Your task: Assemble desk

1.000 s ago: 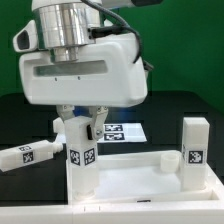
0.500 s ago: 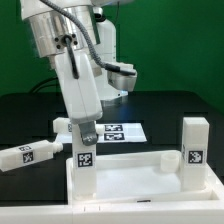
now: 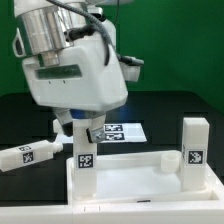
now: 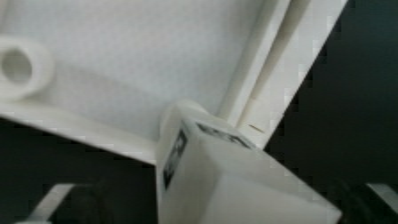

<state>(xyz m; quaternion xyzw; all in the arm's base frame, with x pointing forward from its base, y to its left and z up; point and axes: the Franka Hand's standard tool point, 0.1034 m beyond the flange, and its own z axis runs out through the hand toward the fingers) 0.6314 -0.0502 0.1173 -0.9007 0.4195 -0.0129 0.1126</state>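
Observation:
The desk's white rimmed tabletop [image 3: 135, 185] lies flat at the front. One tagged white leg [image 3: 81, 155] stands upright in its corner at the exterior view's left, and another leg [image 3: 194, 152] stands at the right corner. My gripper [image 3: 80, 127] hangs over the left leg, open, its fingers straddling the leg's top. In the wrist view that leg [image 4: 231, 180] fills the space in my gripper [image 4: 217, 205], with dark gaps between it and the fingers on both sides, and the tabletop [image 4: 125, 70] lies beneath. A loose leg [image 3: 25, 155] lies on the black table.
The marker board [image 3: 122, 131] lies behind the tabletop. A round boss [image 3: 170, 160] rises from the tabletop near the right leg, and one [image 4: 15, 65] also shows in the wrist view. A green wall backs the scene.
The wrist has turned over the left leg, and the jaws have spread away from it. The leg stays upright in its corner.

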